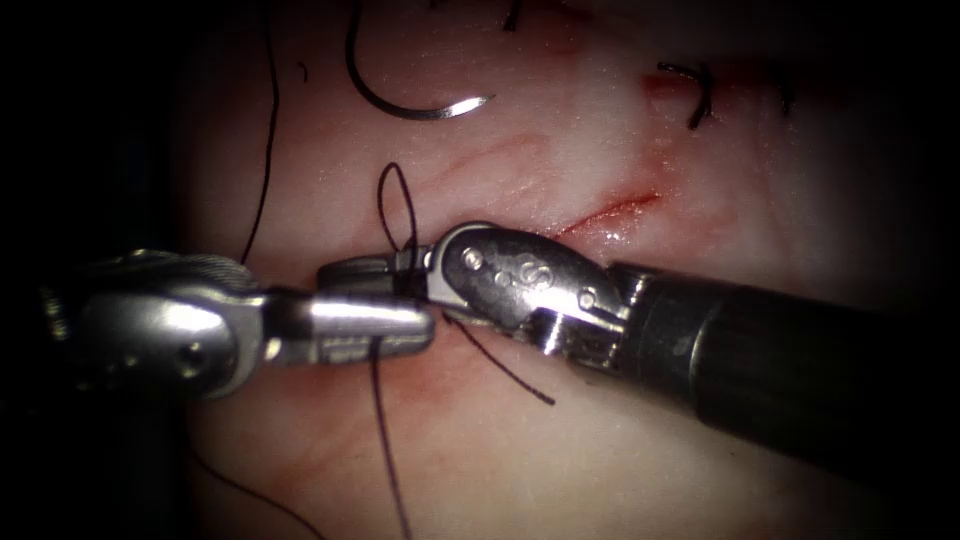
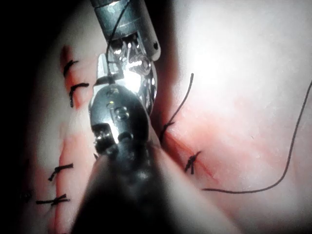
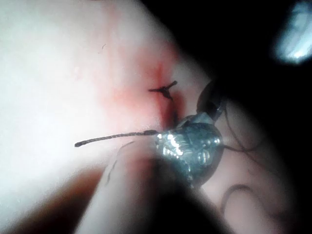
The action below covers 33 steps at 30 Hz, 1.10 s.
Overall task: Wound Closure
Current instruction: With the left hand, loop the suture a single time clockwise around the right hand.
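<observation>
The curved needle (image 1: 410, 105) lies free on the tissue (image 1: 500, 150) above the tools, not in it and held by neither tool. My left tool (image 1: 400, 322) comes in from the left, shut on the dark thread (image 1: 385, 440), which hangs down from its jaws. My right tool (image 1: 365, 272) reaches in from the right, just above the left jaws, with its jaws shut. A thread loop (image 1: 395, 205) stands up around them. A short thread tail (image 1: 505, 368) lies on the tissue below the right tool's wrist, and it is also seen as the tail (image 2: 180, 105) and the tail (image 3: 114, 138).
The open part of the cut (image 1: 610, 210) runs up to the right of the tools, with red fluid along it. A tied stitch (image 1: 695, 95) sits further along it. Several stitches (image 2: 61, 170) line another cut. A long strand (image 1: 265, 150) runs down the left side.
</observation>
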### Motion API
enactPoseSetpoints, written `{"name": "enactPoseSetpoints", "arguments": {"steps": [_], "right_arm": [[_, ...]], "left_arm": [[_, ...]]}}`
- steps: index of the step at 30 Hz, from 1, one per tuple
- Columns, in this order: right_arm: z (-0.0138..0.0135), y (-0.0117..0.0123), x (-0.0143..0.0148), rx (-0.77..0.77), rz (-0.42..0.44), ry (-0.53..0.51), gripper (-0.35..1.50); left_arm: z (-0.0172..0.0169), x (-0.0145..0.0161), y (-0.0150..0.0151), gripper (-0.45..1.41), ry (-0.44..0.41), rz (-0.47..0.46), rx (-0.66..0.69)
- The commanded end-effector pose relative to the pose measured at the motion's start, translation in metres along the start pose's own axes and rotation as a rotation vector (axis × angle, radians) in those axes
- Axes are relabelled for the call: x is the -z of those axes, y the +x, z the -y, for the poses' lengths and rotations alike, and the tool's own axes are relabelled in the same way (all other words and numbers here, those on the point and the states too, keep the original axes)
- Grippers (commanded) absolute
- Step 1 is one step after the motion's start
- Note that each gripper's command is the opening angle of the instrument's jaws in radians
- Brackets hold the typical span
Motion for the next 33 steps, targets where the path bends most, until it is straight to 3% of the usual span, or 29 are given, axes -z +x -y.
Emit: {"name": "enactPoseSetpoints", "arguments": {"steps": [1,9,11,20,26,33], "right_arm": [[-0.0008,0.0003,-0.0013,-0.023,-0.036,0.015,-0.35],[-0.0029,0.0015,-0.0011,-0.148,-0.184,0.065,-0.35],[-0.0039,0.0030,0.0001,-0.256,-0.294,0.118,-0.35],[-0.0031,0.0054,0.0039,-0.355,-0.471,0.268,-0.35],[-0.0024,0.0052,0.0055,-0.380,-0.520,0.314,-0.35],[-0.0013,0.0044,0.0079,-0.391,-0.465,0.346,-0.35]], "left_arm": [[0.0002,-0.0008,-0.0005,-0.35,-0.003,-0.005,0.001],[-0.0016,-0.0020,-0.0022,-0.35,-0.004,-0.042,0.068],[-0.0020,-0.0017,-0.0034,-0.35,0.008,-0.057,0.139],[-0.0024,-0.0019,-0.0059,-0.35,0.044,-0.104,0.257],[-0.0024,-0.0025,-0.0073,-0.35,0.039,-0.139,0.272],[-0.0010,-0.0026,-0.0099,-0.35,0.011,-0.177,0.294]]}}
